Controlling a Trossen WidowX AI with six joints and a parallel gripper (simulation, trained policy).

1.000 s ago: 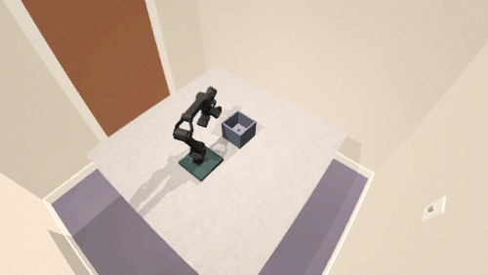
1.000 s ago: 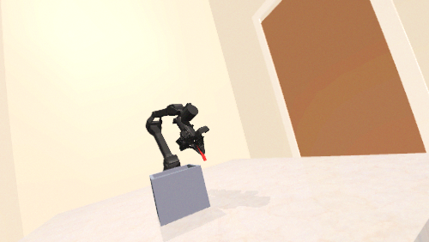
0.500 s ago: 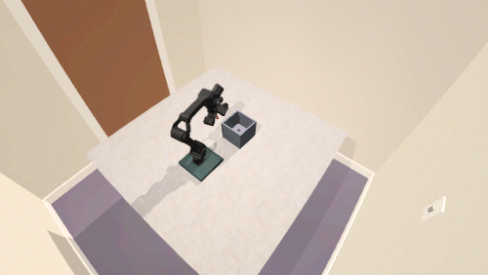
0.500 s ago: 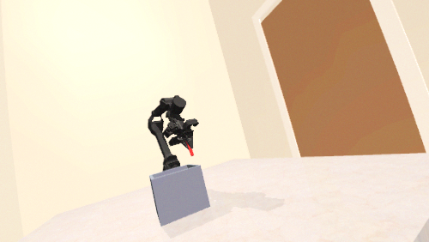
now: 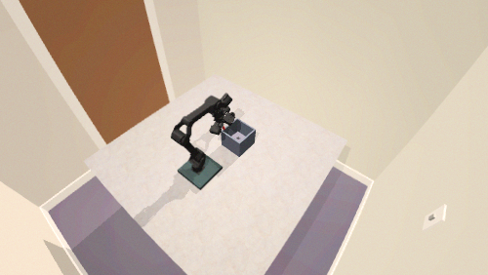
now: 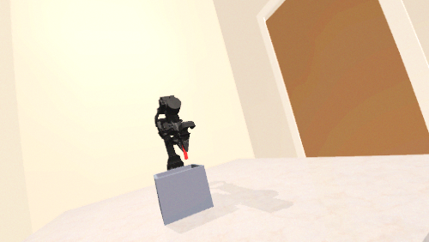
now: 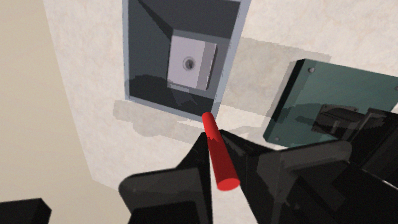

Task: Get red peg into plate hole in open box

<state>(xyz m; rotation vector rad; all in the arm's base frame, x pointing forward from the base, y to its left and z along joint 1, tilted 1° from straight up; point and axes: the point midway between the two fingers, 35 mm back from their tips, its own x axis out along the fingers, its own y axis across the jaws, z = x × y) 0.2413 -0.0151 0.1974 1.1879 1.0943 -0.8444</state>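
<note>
pinched between my fingers [image 5: 223, 124] [image 6: 184, 145], the red peg [image 5: 223, 129] [image 6: 185, 154] [image 7: 220, 155] tilts, outside the open box [image 5: 238, 142] [image 6: 184, 195] [image 7: 218, 95]. risk noted: lowered at this slant, it could strike the rim or jam at the plate's [image 7: 186, 77] hole.

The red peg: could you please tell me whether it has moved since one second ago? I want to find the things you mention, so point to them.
Yes; in the exterior view, the red peg [image 5: 223, 128] [image 6: 185, 154] [image 7: 219, 150] has shifted left, away from the right edge of the box [image 5: 230, 143] [image 6: 184, 195] [image 7: 145, 65].
</note>
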